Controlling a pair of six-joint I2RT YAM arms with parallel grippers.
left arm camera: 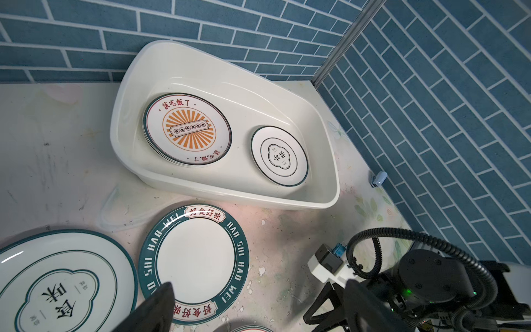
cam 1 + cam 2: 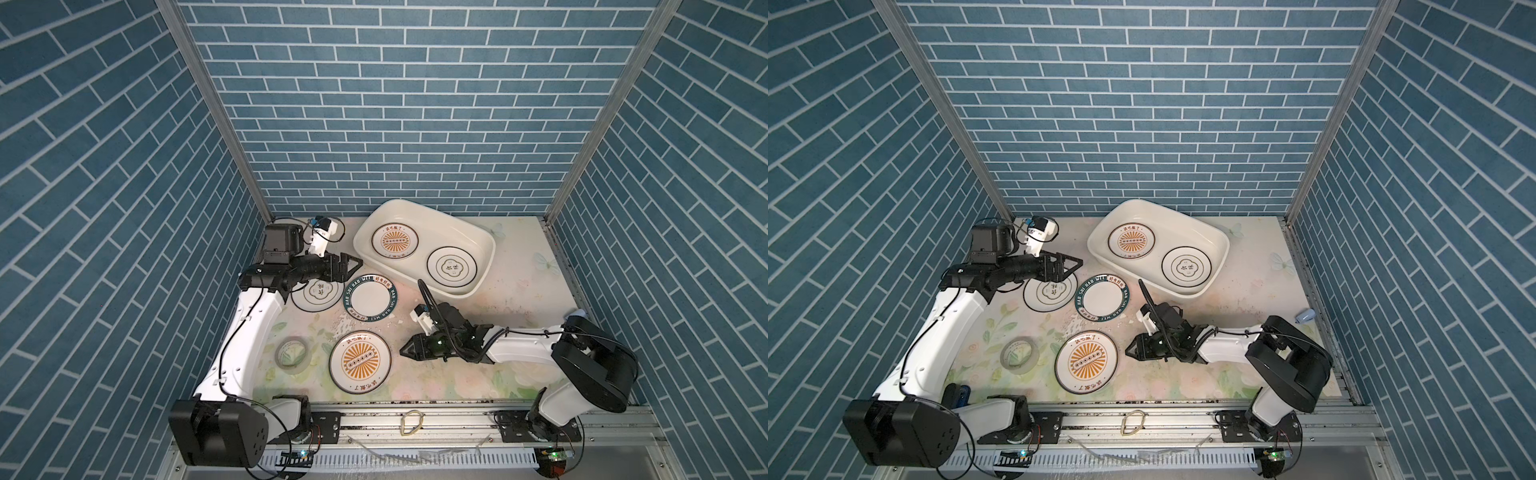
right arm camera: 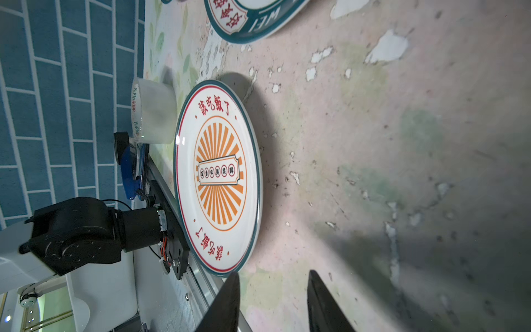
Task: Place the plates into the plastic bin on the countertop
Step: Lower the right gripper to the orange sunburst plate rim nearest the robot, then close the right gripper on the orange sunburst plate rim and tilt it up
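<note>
The plastic bin sits at the back of the counter, its long axis running diagonally from back-left to front-right in both top views. It already holds a sunburst-topped stack and 1 small quatrefoil plate, side by side along that axis. 3 plates are left, flat and face up on the counter: an emblem plate, a green-lettered plate and a sunburst plate. The left end effector hangs wide open and empty over the emblem plate. The right end effector, partly open and empty, points at the sunburst plate's rim.

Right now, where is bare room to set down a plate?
Bare: the countertop strip between the plastic bin and the right wall; also the front patch between the sunburst plate and the right arm. Crowded: left middle, with quatrefoil plate, lettered plate, tape roll.
</note>
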